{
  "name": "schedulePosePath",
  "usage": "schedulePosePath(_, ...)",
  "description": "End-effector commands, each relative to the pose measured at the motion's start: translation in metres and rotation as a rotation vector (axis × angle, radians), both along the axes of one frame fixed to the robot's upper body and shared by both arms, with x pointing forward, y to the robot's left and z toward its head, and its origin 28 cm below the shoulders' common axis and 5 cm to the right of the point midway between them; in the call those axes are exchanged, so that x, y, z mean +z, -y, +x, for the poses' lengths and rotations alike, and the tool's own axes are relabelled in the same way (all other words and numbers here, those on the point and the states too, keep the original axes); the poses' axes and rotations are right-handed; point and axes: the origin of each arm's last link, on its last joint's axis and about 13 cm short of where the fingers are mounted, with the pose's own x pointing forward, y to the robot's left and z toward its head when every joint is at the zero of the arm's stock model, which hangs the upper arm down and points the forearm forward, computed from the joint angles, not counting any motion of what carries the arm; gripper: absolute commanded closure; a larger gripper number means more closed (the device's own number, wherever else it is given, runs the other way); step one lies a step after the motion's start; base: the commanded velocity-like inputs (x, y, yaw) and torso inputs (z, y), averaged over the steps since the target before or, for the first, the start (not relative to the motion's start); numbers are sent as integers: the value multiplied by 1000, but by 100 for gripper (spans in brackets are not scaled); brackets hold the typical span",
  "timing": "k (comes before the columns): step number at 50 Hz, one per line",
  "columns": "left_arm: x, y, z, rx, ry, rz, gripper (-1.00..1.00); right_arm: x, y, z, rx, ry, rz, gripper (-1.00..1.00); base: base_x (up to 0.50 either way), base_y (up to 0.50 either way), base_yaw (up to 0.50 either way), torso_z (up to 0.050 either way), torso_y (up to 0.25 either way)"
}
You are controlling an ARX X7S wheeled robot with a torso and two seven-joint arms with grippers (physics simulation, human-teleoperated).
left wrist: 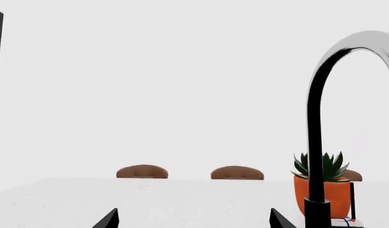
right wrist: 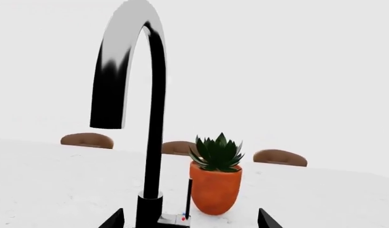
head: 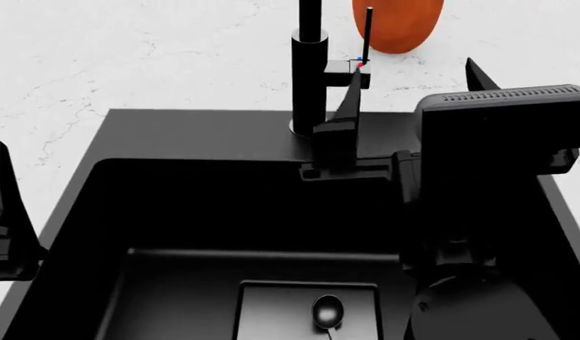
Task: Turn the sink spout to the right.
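Observation:
The sink spout [head: 309, 67] is a matte black column at the sink's back rim. Its curved neck shows in the right wrist view [right wrist: 154, 142] and the left wrist view [left wrist: 315, 142]. The sink [head: 185, 131] is a large black basin with a recessed drain panel [head: 270, 312]. My right gripper [head: 413, 85] is open just in front of the spout. In the right wrist view [right wrist: 191, 221] the column stands ahead between the fingertips, close to one finger [right wrist: 115, 220]. My left gripper [left wrist: 194, 221] is open and empty, left of the sink, with one finger [head: 1, 191] showing in the head view.
A thin side lever [head: 367, 35] with red and blue marks stands right of the spout. An orange pot with a green plant [right wrist: 215, 187] sits behind it on the white marble counter [head: 129, 57]. Brown chair backs [left wrist: 142, 171] show beyond the counter.

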Motion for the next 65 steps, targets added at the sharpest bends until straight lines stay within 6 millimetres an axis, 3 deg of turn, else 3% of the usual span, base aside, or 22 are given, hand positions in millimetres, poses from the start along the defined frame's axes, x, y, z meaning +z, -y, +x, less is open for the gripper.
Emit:
schedulePosePath(1,-2,1,1,1,-13,0,-100,7,-6,13,31,17,30,-100,0,0,0,0,0)
schedulePosePath(37,-4,2,2,-25,-18,0,-100,46,-35,60,135,60,44,-100,0,0,0,0,0)
schedulePosePath(42,-2,3,0,-38,-8,-5,-100,44,-40,68,148,62,133,-100,0,0,0,0,0)
schedulePosePath(65,-3,3,1,-39,-7,0,-100,37,-54,84,177,43,168,-100,0,0,0,0,0)
